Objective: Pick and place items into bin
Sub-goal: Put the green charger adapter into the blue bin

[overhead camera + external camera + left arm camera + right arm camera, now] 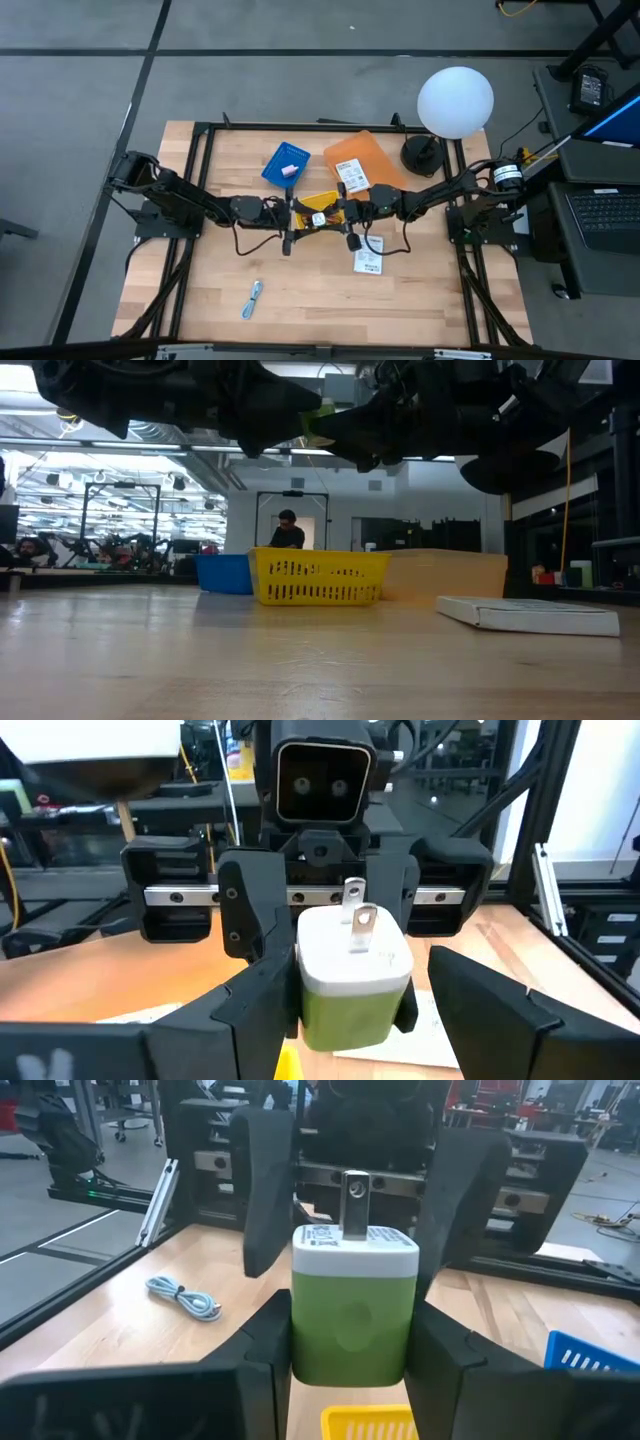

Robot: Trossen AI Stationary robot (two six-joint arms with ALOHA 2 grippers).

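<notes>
1. A wooden table point(210, 300) in an open lab.
2. The right gripper point(352, 1342) clamps a green-and-white plug adapter point(354, 1308) above the yellow bin point(318, 204). The left gripper point(350, 1010) faces it, its fingers spread around the adapter without pinching.
3. Risk, as I judge it: both arms crowd together, so a collision or a drop outside the bin is possible.
4. Counted: two white packets, one point(352, 176) on the orange bin point(362, 158), one point(367, 258) on the wood; one blue-silver cable point(251, 298).

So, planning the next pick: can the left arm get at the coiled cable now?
Probably yes. The left gripper is open and empty, and the cable lies in the open on that arm's side. It must back off the charger that the right gripper holds.
</notes>
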